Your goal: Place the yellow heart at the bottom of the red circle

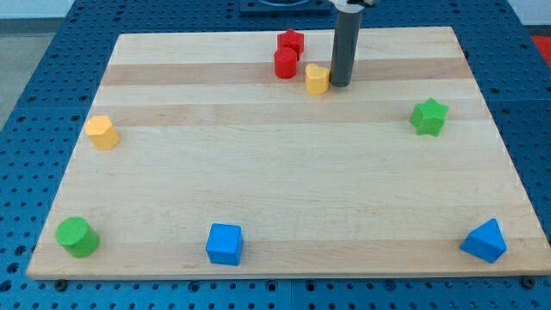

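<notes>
The yellow heart (317,78) lies near the view's top, just right of and slightly below the red circle (285,63). A second red block, star-like (291,41), sits right above the red circle. My tip (340,83) stands on the board touching the yellow heart's right side. The dark rod rises straight up from it to the view's top edge.
A yellow hexagon-like block (102,133) lies at the left, a green star (429,117) at the right. Along the bottom lie a green cylinder (77,237), a blue cube (225,244) and a blue wedge-like block (485,240). The wooden board (275,172) rests on a blue perforated table.
</notes>
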Available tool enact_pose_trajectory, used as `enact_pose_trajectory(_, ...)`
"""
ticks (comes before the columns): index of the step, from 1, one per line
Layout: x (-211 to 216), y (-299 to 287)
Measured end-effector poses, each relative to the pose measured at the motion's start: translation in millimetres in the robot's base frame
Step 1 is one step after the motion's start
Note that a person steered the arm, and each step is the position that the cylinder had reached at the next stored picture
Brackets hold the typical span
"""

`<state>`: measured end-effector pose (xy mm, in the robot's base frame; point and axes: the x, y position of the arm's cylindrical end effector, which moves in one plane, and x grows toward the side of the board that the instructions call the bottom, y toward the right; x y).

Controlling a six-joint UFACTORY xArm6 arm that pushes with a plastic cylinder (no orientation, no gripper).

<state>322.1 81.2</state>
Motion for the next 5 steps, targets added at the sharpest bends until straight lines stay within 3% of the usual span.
enact_pose_trajectory(4, 0.1, -49.2)
enact_pose_trajectory(5, 25.9, -49.2)
